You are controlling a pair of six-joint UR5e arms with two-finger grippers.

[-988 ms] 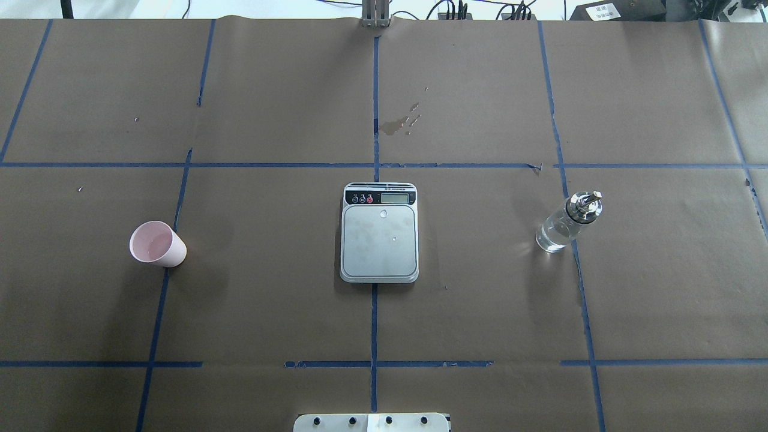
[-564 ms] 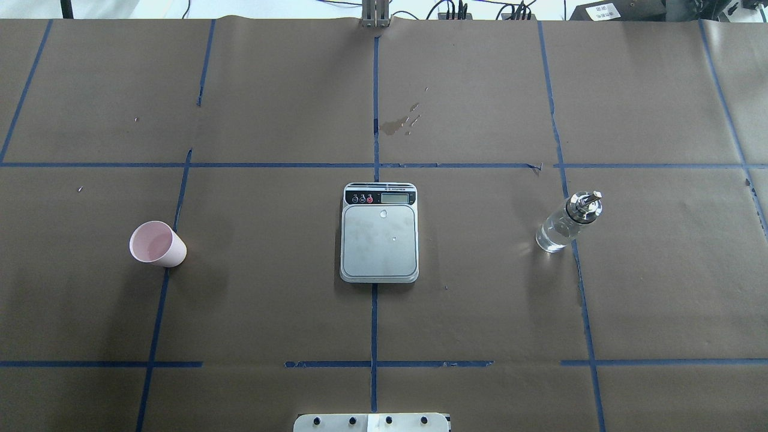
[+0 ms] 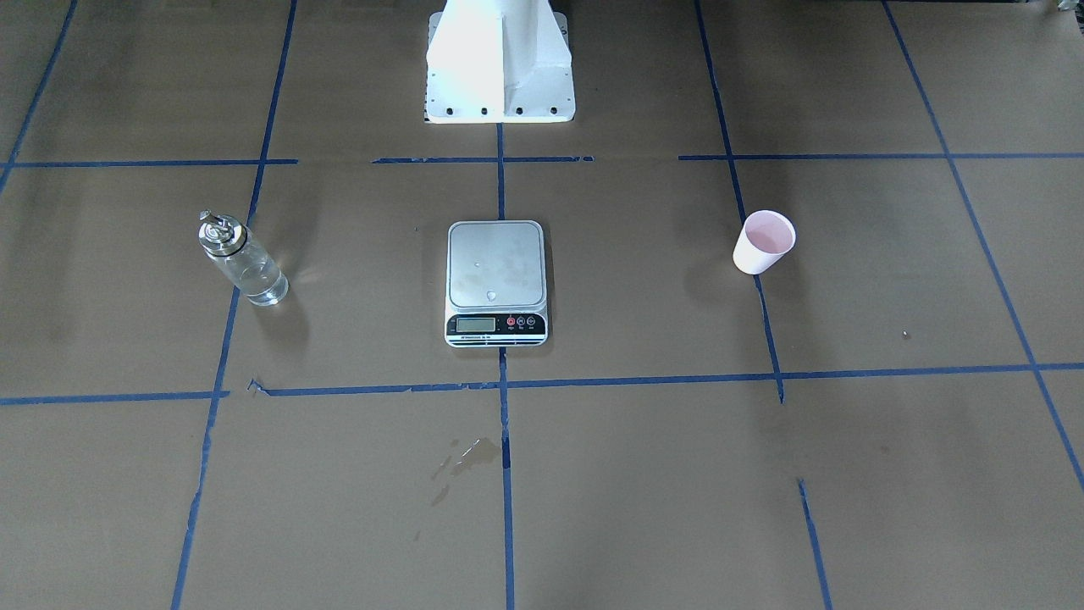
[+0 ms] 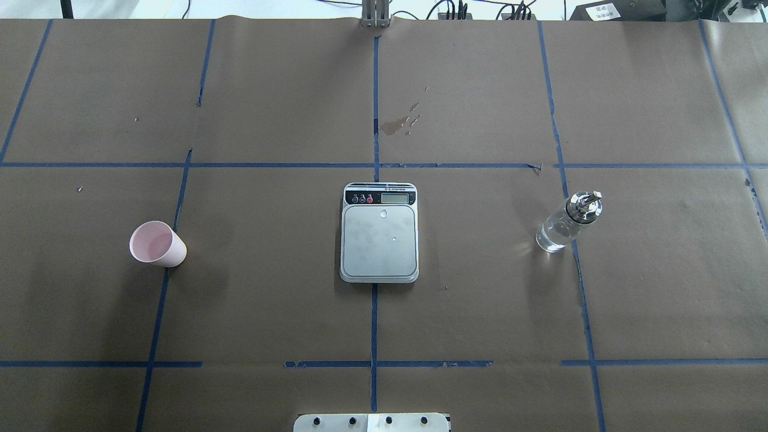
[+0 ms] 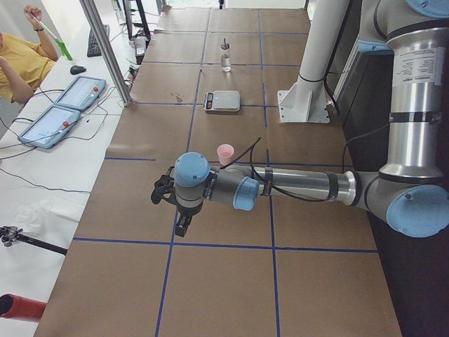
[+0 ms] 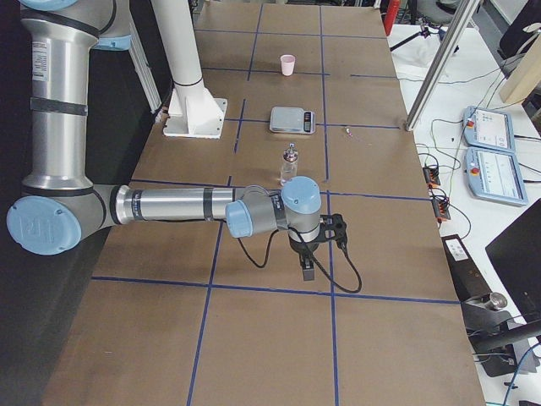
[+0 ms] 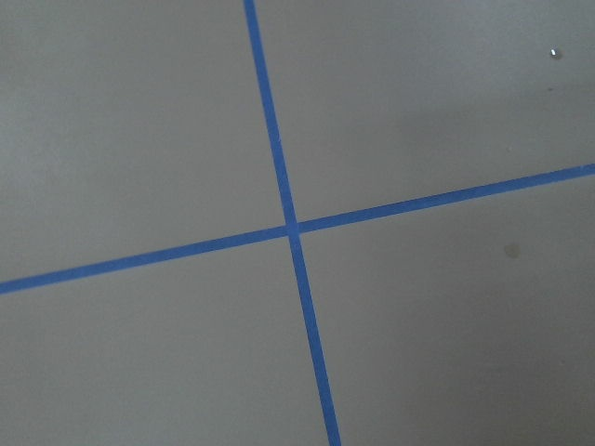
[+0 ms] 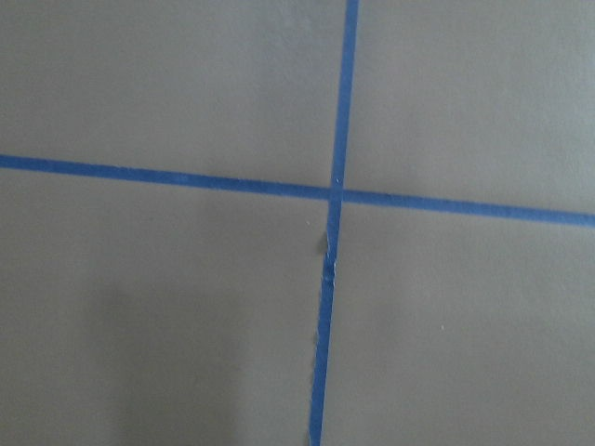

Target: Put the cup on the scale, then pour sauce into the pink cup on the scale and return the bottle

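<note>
The pale pink cup [image 4: 157,243] stands upright on the brown paper at the table's left, at the right in the front view [image 3: 764,241]. The scale [image 4: 379,240] lies at the centre, its platform bare but for a few drops. The glass bottle [image 4: 567,222] with clear sauce stands at the right. My left gripper [image 5: 181,226] shows only in the left side view, short of the cup [image 5: 225,153]. My right gripper [image 6: 308,271] shows only in the right side view, short of the bottle [image 6: 290,163]. I cannot tell whether either is open or shut. Both wrist views show only paper and blue tape.
A wet stain [image 4: 399,123] marks the paper beyond the scale. The white robot pedestal [image 3: 498,59] stands at the table's near edge. Blue tape lines grid the table. An operator [image 5: 17,63] and control tablets [image 5: 63,109] are beside the far edge.
</note>
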